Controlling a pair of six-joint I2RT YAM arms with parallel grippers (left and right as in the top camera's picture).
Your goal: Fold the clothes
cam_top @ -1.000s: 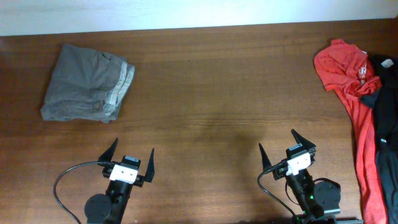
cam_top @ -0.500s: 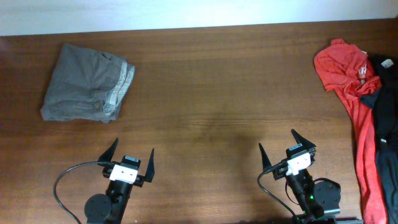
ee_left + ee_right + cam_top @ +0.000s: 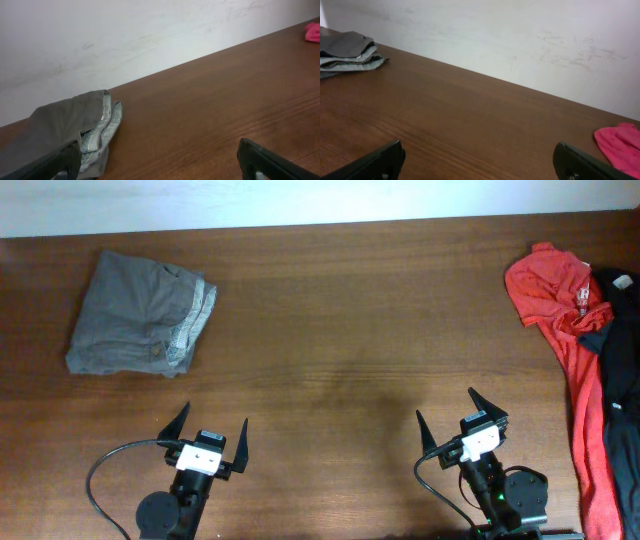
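The grey-olive shorts [image 3: 138, 315] lie folded in a compact stack at the table's far left, the paler lining showing along the right edge. They also show in the left wrist view [image 3: 65, 130] and in the right wrist view [image 3: 347, 50]. My left gripper [image 3: 209, 429] is open and empty near the front edge, well short of the shorts. My right gripper [image 3: 460, 417] is open and empty at the front right.
A red shirt [image 3: 565, 330] and a dark garment [image 3: 622, 370] lie along the table's right side; the red one shows in the right wrist view [image 3: 620, 145]. A white wall [image 3: 150, 30] runs behind the table. A black cable [image 3: 105, 470] loops by the left arm's base.
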